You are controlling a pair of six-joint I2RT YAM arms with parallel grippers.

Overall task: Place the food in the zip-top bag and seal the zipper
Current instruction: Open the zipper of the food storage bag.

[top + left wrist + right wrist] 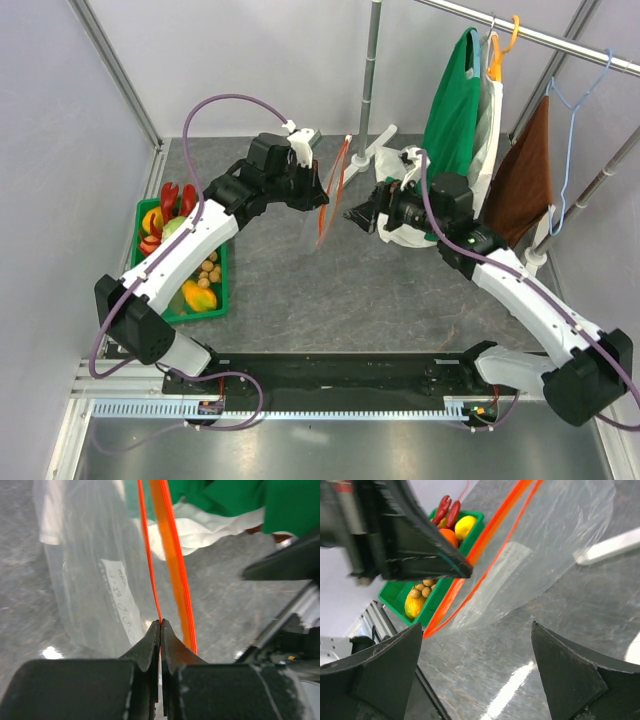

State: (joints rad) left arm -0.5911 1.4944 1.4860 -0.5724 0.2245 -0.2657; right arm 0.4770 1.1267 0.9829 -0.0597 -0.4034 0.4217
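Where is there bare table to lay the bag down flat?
The widest bare patch is the centre of the grey table, bordered by the green tray, the right arm and the black base rail, on the near side of the zip-top bag pinched by the left gripper. Back right is crowded: hanging clothes and rack poles.

Left fingers (148, 647) clamped, right fingers (375, 675) apart.

The zip-top bag (322, 212) bars the middle; nearer table (340, 300) lies open.
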